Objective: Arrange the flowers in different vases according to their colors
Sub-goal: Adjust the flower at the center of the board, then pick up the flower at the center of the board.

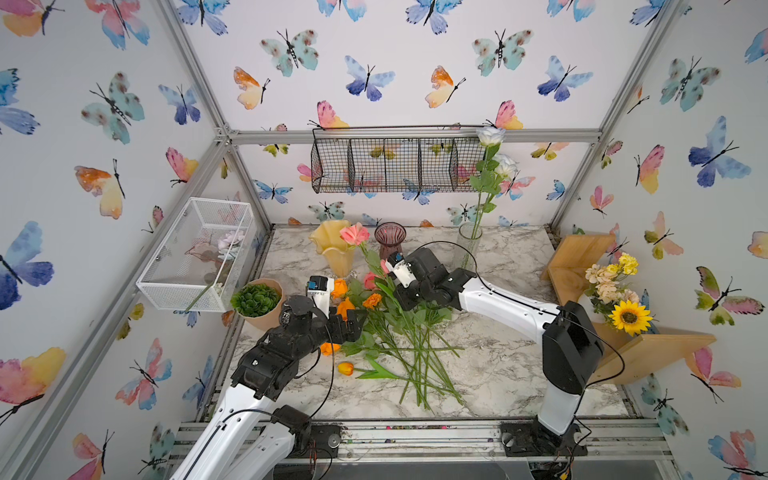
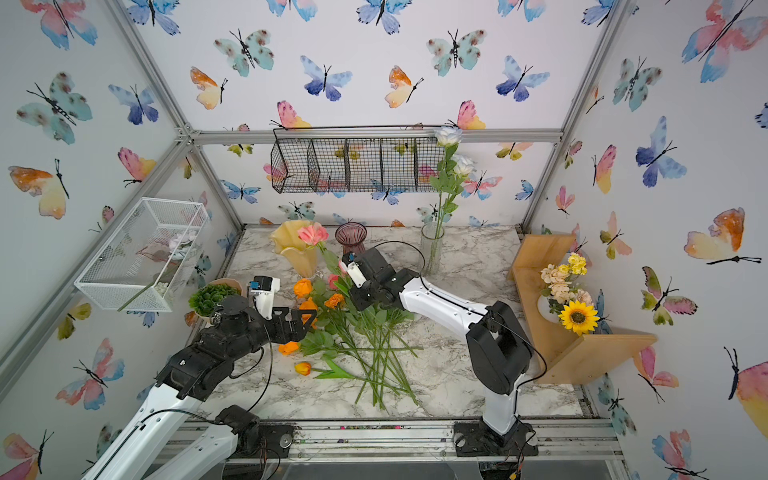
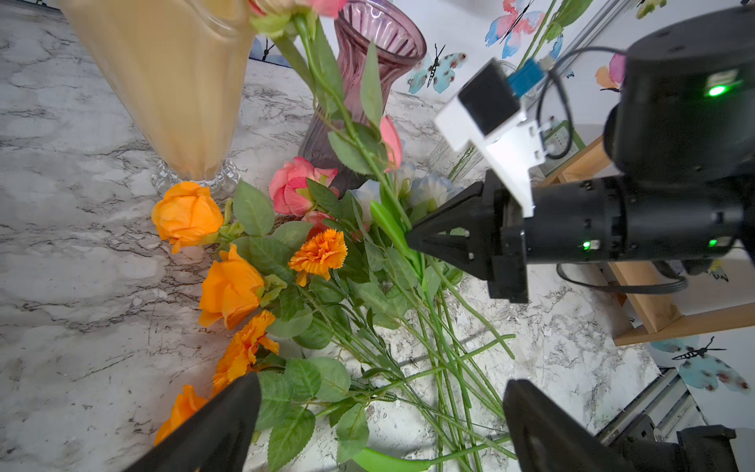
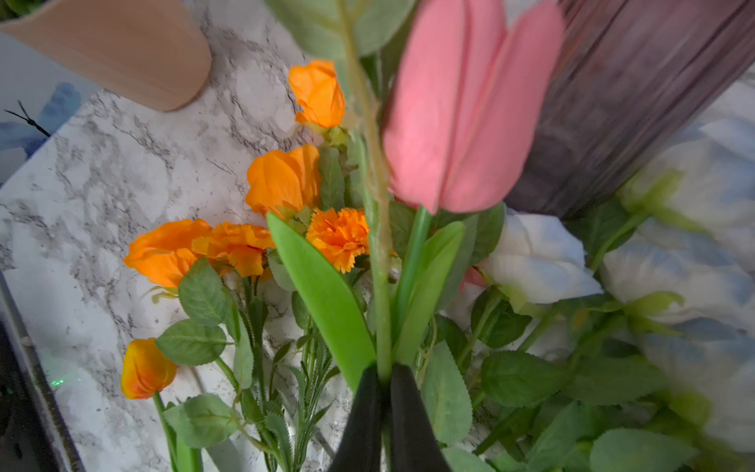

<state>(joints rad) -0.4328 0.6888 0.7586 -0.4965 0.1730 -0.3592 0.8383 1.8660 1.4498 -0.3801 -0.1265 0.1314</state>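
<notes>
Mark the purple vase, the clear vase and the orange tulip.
purple vase (image 1: 389, 243), in a top view, on its ribbed upper body.
clear vase (image 1: 465, 249), in a top view, on its glass wall.
orange tulip (image 1: 345, 368), in a top view, on the bloom.

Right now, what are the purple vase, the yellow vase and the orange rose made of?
The purple vase: see-through tinted glass, ribbed and shiny. The yellow vase: probably milky glass, glossy, with a clear beaded foot; could be ceramic. The orange rose: looks like cloth petals, matte with crinkled edges, on a plastic-looking stem.
</notes>
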